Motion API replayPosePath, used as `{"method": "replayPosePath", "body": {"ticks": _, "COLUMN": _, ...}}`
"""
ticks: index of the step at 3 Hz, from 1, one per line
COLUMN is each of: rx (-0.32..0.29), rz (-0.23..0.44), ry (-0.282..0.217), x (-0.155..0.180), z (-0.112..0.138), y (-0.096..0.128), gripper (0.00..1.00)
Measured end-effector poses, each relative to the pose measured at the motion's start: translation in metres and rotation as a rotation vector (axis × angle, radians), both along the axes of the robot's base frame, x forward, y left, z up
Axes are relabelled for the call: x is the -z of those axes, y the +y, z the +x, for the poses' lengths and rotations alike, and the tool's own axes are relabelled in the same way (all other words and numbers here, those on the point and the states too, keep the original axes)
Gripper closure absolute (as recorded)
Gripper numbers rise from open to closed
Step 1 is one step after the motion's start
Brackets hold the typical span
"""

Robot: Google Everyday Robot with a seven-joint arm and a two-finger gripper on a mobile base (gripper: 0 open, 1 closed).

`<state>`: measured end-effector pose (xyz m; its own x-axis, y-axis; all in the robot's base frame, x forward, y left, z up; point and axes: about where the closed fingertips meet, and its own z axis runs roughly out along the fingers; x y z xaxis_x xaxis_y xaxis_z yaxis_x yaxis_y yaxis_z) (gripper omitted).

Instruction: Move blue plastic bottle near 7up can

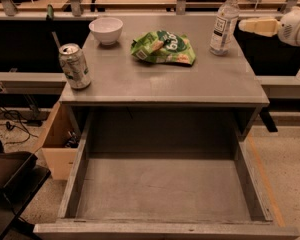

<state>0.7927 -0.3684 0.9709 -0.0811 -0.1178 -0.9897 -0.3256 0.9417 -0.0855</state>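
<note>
The gripper (246,26) hovers at the far right, just right of the bottle (224,25); open or closed, I cannot tell. The bottle stands far right on the surface (165,84), the can (75,66) near left, well apart.

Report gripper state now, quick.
Gripper: open or closed cannot be told. It is at the table's right edge, just right of the blue plastic bottle.
</note>
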Motion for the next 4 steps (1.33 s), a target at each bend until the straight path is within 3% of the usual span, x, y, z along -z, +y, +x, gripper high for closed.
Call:
{"method": "replayPosePath", "body": {"ticks": 2, "rx": -0.079, "rz": 0.08, "ry": 0.009, "x": 0.012, "z": 0.047, "y": 0.022, "gripper": 0.0}}
{"method": "replayPosePath", "body": {"ticks": 4, "rx": -0.179, "rz": 0.103, "ry": -0.026, "x": 0.006, "z": 0.056, "y": 0.06, "gripper": 0.0}}
